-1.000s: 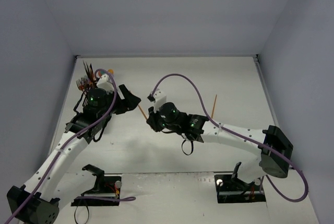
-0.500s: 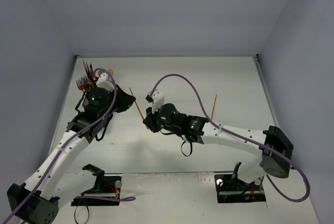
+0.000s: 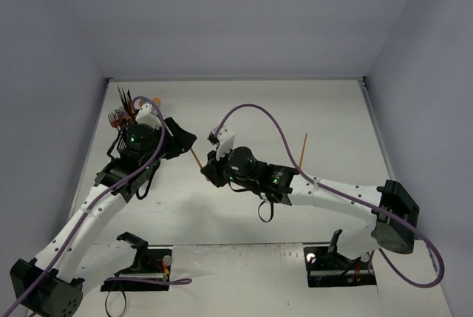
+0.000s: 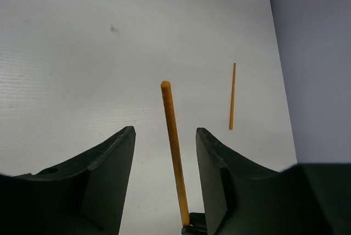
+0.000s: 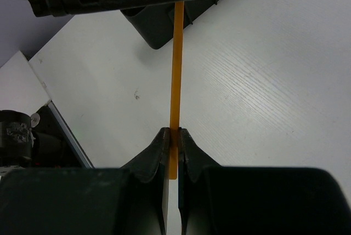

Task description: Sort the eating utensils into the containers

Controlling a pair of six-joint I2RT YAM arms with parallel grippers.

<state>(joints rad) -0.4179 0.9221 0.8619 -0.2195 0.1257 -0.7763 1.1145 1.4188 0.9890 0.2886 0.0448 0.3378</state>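
Observation:
A slim orange utensil is pinched at its near end by my right gripper, which is shut on it. The utensil's other end lies between the jaws of my left gripper, which stand open with a gap on each side. In the top view the two grippers face each other mid-table, left gripper and right gripper, with the utensil bridging them. A black wire-mesh container holding upright utensils stands at the far left, behind the left arm.
A second orange stick lies flat on the white table behind the right arm; the left wrist view has this stick ahead and to the right. Walls close the table at the back and on both sides.
The left gripper has come back over the utensil's far end, which stood clear half a second ago. The right gripper has edged left, still holding the utensil.

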